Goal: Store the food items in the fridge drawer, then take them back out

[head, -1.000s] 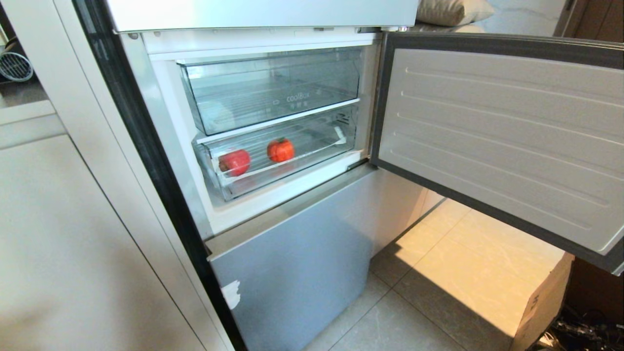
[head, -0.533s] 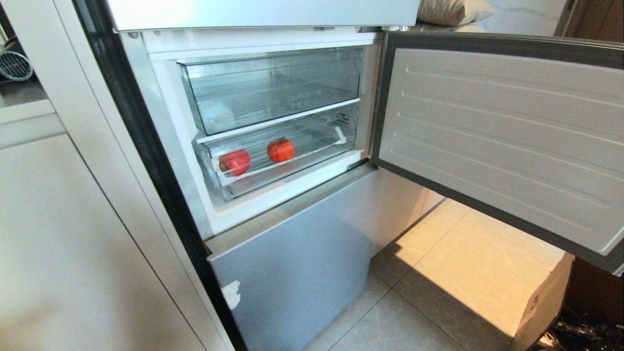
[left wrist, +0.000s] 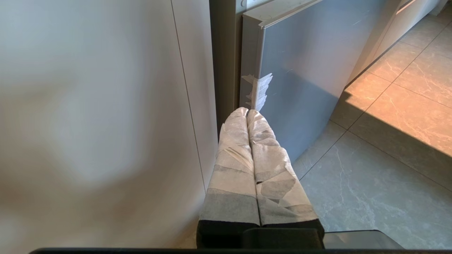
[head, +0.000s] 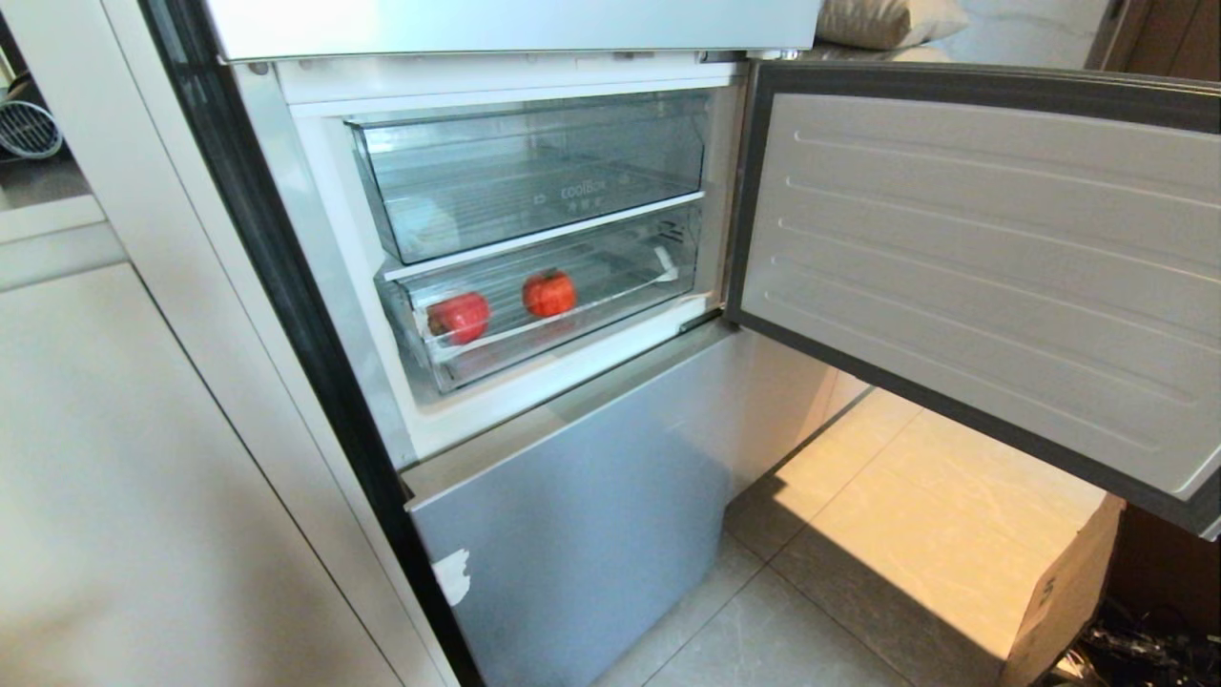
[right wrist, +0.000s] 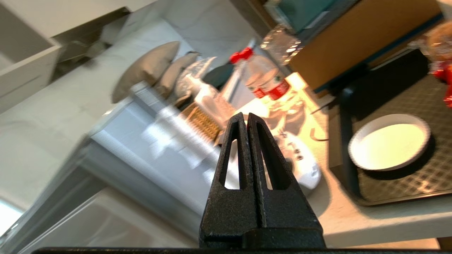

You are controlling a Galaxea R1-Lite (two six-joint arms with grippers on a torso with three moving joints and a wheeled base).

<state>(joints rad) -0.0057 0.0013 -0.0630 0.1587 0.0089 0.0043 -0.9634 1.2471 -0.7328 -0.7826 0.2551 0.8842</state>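
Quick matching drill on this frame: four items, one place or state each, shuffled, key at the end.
Items:
1. dimpled red fruit
2. tomato-like fruit
3. coolBox bin
4. left gripper

States:
A. holds something pale, above the fridge drawer
B. shut, low beside the closed lower fridge door
C. in the drawer, nearer its left end
D. in the drawer, near its middle

Pairs: 1-C, 2-D, 3-A, 4-B
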